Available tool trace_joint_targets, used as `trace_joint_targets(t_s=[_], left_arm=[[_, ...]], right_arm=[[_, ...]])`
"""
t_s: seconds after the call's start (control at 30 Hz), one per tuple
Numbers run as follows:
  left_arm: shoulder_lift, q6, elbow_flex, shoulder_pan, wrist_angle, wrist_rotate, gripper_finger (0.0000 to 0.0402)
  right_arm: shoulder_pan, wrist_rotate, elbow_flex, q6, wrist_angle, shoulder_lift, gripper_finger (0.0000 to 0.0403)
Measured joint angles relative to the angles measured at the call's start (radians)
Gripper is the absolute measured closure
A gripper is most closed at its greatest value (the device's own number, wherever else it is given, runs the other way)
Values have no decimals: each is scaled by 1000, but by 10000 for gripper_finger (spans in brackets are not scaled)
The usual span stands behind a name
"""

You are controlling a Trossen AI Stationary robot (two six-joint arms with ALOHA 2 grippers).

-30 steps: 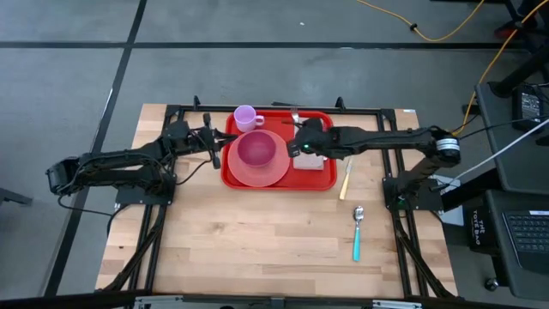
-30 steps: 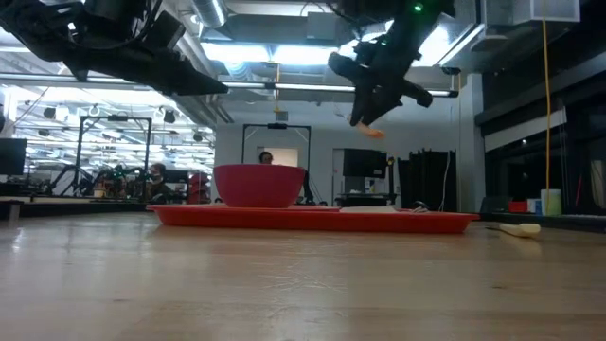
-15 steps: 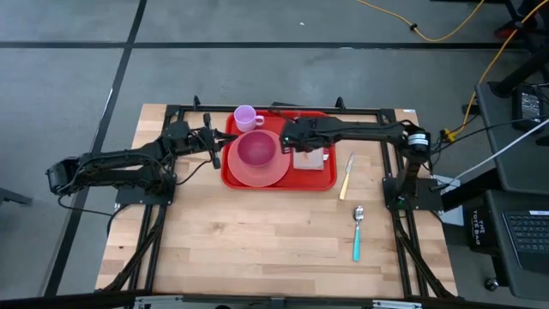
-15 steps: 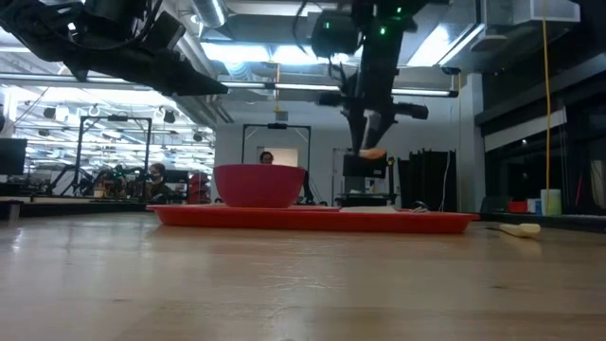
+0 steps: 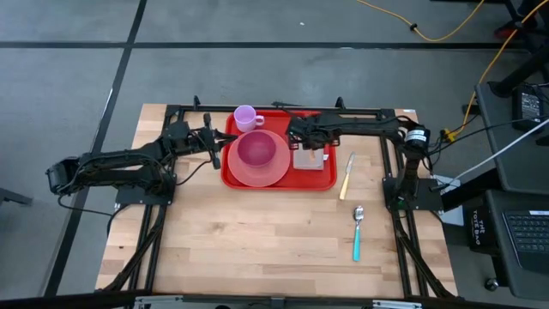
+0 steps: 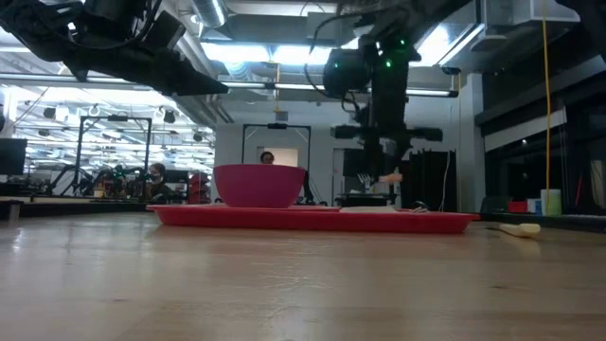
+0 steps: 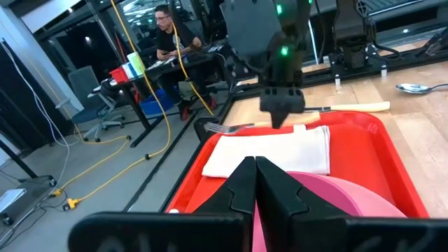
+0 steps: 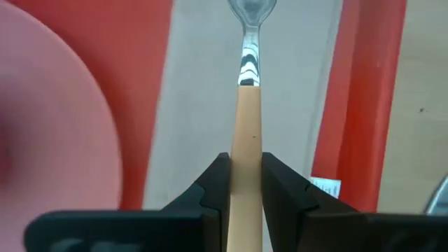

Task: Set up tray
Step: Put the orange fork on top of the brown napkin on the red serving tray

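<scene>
The red tray [image 5: 324, 178] lies at the table's far middle. On it are a pink plate [image 5: 274, 174] with a magenta bowl [image 5: 256, 150], a pink cup [image 5: 246, 116] and a white napkin [image 5: 310, 160]. My right gripper [image 8: 245, 157] hovers over the napkin [image 7: 273, 150], shut on a fork with a tan handle. The fork's metal tines [image 7: 218, 128] point toward the far edge. My left gripper [image 7: 255, 168] is shut and hangs in the air at the tray's left side [image 5: 214, 142], touching nothing. My right gripper pinches the fork's tan handle [image 8: 246, 133] between its two fingers, coming from above and pointing down. The fork sticks out level beyond the fingers toward the table's far edge, its metal neck [image 8: 246, 66] free. It is lifted clear above the napkin and tray.
A knife with a tan handle [image 5: 346, 178] lies on the bare wood right of the tray. A spoon with a teal handle [image 5: 357, 233] lies nearer the front. The near half of the table [image 5: 257, 249] is bare wood. A person sits at a desk beyond the table [image 7: 168, 35].
My right gripper, still shut on the fork, has come down toward the napkin. Its wrist has turned, and the arm has swung toward the far edge. The left arm and the things on the tray have kept still.
</scene>
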Motion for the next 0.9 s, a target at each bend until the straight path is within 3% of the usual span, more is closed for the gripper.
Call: trace_joint_targets(t_s=[0.27, 0.9], left_arm=[[0, 0, 0, 0, 0, 1, 398], [0, 0, 0, 0, 0, 1, 394]], right_arm=[[-42, -66, -121, -3, 194, 0, 341], [-45, -45, -133, 56, 222, 12, 341]])
